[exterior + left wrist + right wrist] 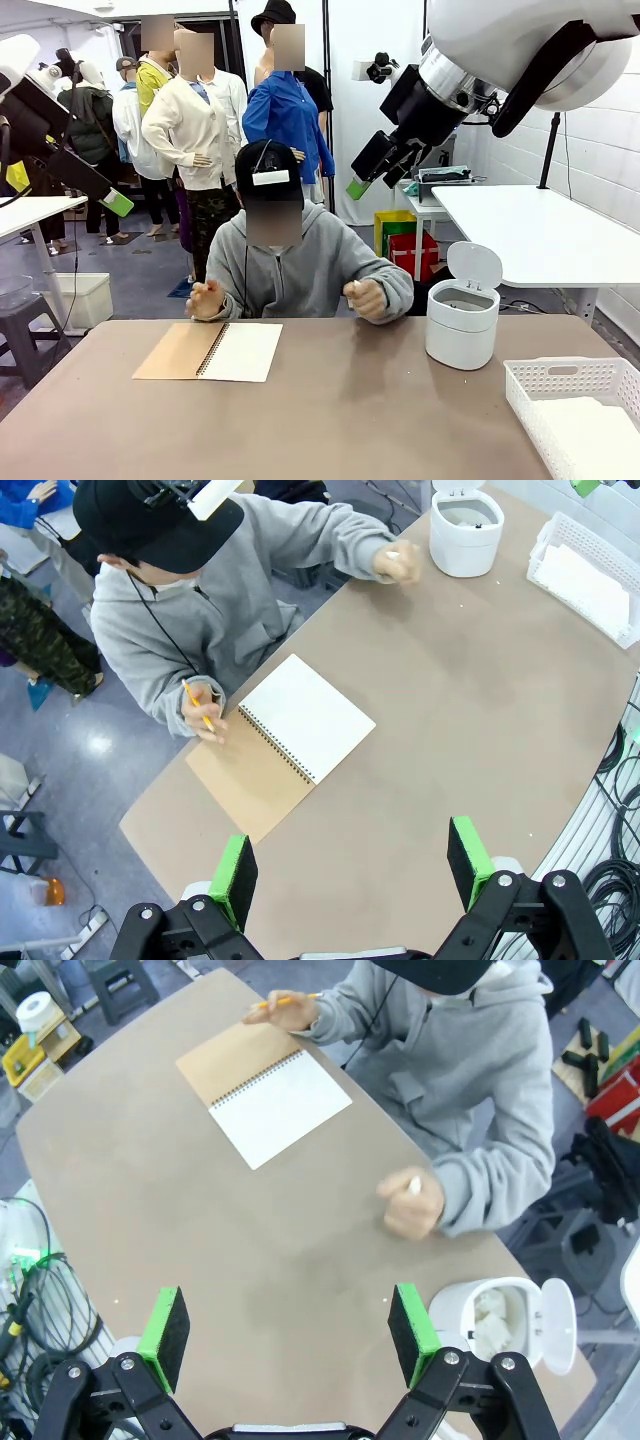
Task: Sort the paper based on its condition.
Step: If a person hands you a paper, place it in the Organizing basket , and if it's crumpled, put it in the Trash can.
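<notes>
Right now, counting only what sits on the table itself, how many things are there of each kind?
Spiral notebook: 1
White lidded bin: 1
White basket: 1
Total: 3
Paper lies inside the bin and the basket, but it is too unclear to count.

On the table (350, 420) the notebook (210, 351) lies left, the bin (462, 325) right, the basket (560, 368) holding paper (595, 440) nearest right
</notes>
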### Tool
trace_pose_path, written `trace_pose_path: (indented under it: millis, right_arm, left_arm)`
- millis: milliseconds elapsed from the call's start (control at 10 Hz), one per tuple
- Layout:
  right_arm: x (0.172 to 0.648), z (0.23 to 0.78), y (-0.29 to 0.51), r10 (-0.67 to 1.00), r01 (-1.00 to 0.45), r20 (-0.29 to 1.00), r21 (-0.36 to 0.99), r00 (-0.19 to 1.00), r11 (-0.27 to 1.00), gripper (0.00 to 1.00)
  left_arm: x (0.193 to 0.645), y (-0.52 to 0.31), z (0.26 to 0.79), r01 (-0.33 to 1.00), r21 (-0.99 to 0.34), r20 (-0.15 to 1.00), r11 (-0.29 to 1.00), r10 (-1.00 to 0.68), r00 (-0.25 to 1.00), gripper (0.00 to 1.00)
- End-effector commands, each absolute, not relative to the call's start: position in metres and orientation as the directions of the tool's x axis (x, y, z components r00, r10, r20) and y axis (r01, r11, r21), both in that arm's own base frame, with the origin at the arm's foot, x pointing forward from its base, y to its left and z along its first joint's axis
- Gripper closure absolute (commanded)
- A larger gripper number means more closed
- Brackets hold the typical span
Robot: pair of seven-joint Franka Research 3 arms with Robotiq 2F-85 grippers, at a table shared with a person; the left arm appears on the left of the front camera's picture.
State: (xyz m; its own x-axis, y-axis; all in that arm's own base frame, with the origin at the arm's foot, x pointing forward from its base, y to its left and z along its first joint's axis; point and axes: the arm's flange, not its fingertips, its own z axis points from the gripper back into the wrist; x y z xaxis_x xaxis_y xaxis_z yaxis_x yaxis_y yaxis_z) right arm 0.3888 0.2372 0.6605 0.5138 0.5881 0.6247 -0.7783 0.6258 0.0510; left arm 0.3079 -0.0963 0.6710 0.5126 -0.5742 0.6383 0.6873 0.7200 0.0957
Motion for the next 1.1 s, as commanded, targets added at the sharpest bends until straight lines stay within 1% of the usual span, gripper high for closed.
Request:
trace_pose_path:
  millis: [0, 1000]
  right_arm:
    - [0.3876, 0.6594, 0.2371, 0.584, -0.775, 0.623, 0.057, 0.52, 0.63, 0.0]
    - [0.3876, 0.6594, 0.2371, 0.584, -0.775, 0.623, 0.057, 0.52, 0.63, 0.0]
  left_arm:
    - [0.3081, -0.0949, 0.6712, 0.69, 0.089, 0.642, 0.718, -0.571, 0.512, 0.0]
    - [0.3081, -0.0949, 0.6712, 0.69, 0.089, 0.642, 0.718, -0.571, 0.512, 0.0]
